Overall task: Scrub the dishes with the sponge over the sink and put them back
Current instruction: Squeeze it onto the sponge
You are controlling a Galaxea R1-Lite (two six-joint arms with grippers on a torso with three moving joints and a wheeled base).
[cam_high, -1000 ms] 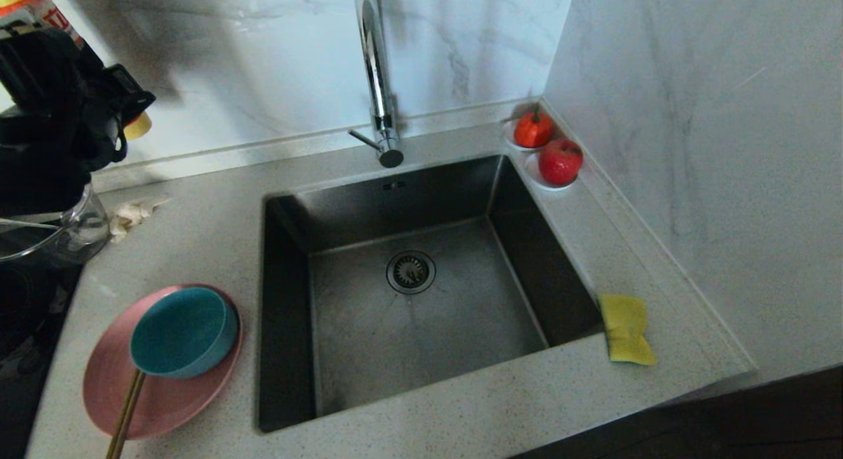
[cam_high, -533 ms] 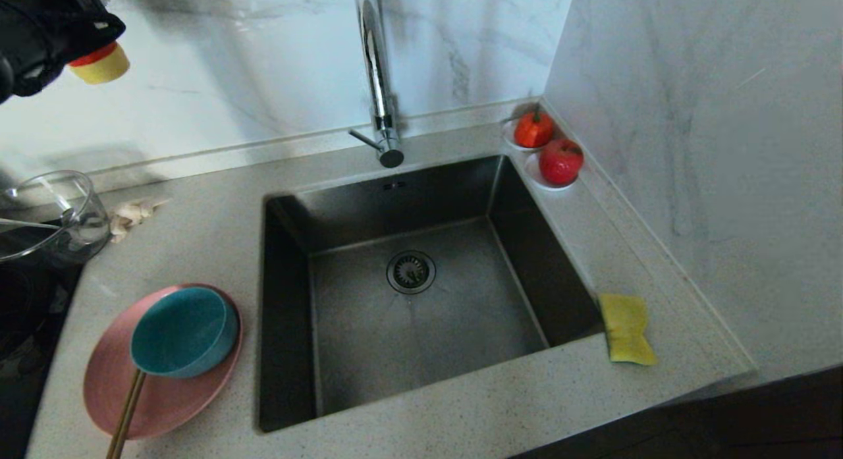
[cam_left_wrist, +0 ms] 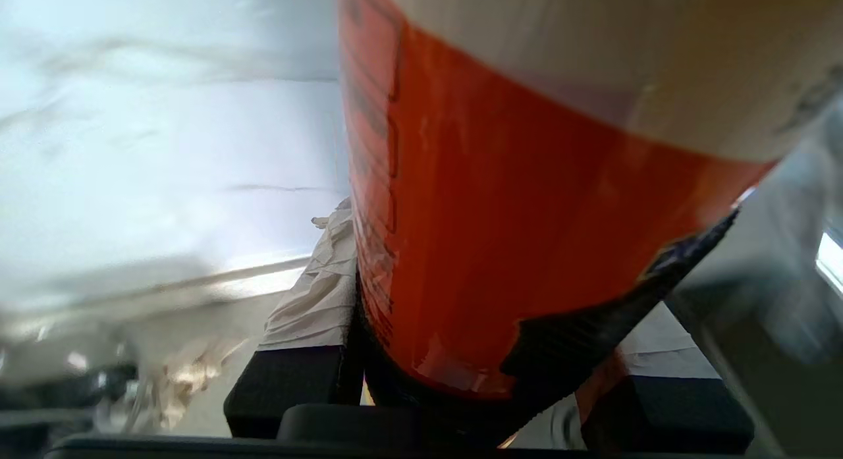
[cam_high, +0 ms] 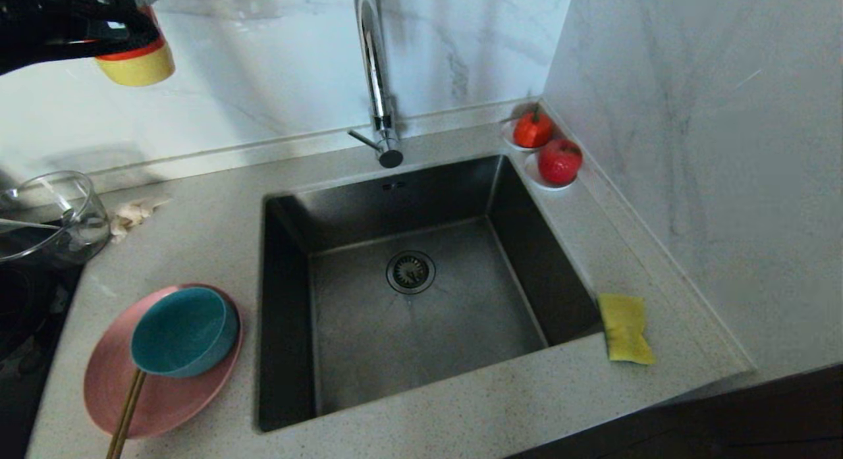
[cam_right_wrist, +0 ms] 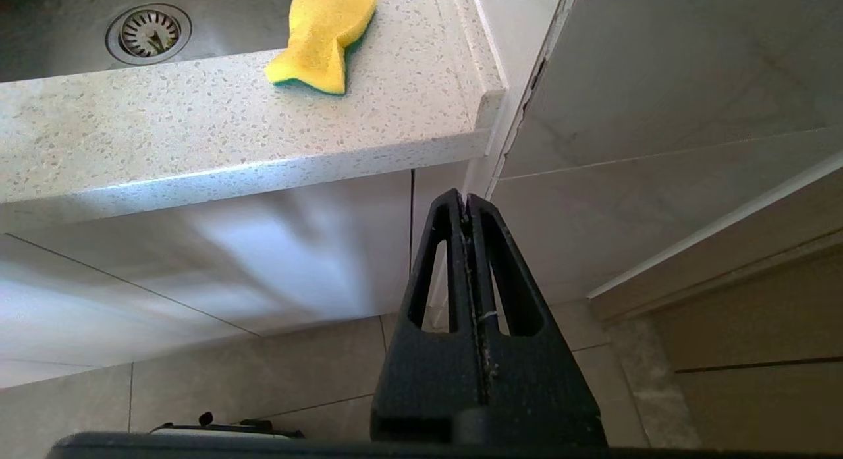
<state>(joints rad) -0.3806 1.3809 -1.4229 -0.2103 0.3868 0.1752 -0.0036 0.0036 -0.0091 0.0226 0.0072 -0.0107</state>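
The pink plate [cam_high: 168, 406] lies on the counter left of the sink [cam_high: 369, 340], with the teal bowl [cam_high: 181, 330] on it and the brown chopsticks [cam_high: 125, 413] reaching over its front rim. On the counter at the sink's right edge rests the yellow sponge [cam_high: 624, 327] [cam_right_wrist: 323, 37]. High at the back left, my left gripper [cam_high: 85, 24] [cam_left_wrist: 487, 327] is shut on an orange, yellow and white bottle [cam_high: 135, 57] [cam_left_wrist: 514, 215], its taped fingers [cam_left_wrist: 309, 294] pressed on both sides. Below the counter's front edge hangs my right gripper [cam_right_wrist: 466, 199], shut and holding nothing.
A tall chrome tap [cam_high: 375, 70] rises behind the sink, with the drain strainer [cam_high: 410, 272] in the basin floor. A clear glass bowl [cam_high: 49, 215] and pale scraps [cam_high: 132, 214] sit at the back left. Two saucers bear red fruit [cam_high: 560, 161] in the right corner by the wall.
My left arm has lifted the bottle from over the glass bowl up to the top left, then carried it rightward. The right arm has kept still.
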